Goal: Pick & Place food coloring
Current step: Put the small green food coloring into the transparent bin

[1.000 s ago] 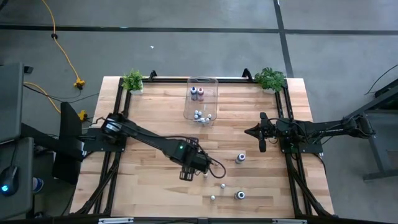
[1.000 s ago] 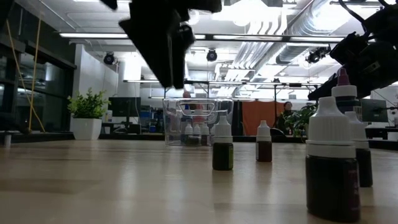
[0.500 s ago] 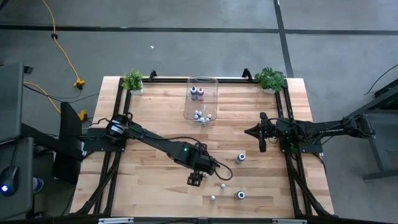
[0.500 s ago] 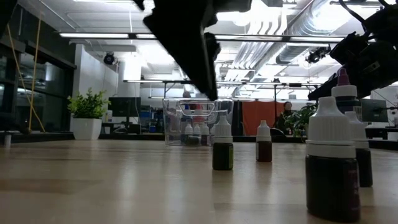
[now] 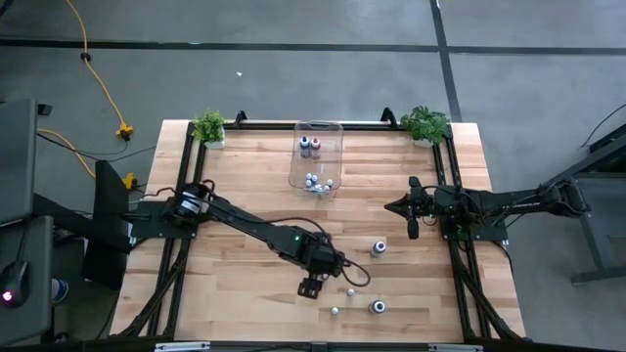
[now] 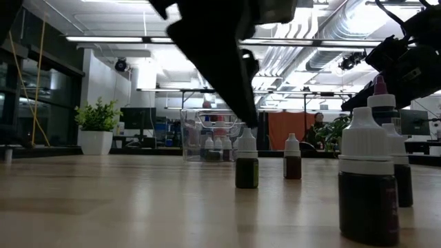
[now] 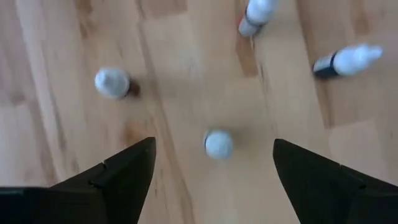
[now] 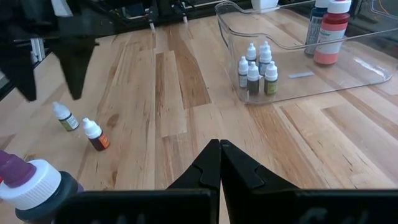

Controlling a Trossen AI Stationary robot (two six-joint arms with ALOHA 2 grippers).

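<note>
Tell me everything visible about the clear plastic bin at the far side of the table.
The clear plastic bin is a transparent, open-topped rectangular container with rounded corners and thin walls. It stands upright on the light wooden table, near the far edge, between the two small green potted plants. Inside, a cluster of tiny white-capped food coloring bottles stands at one end, and two larger bottles, one red and one dark, stand at the other end. Neither claw touches it.
</note>
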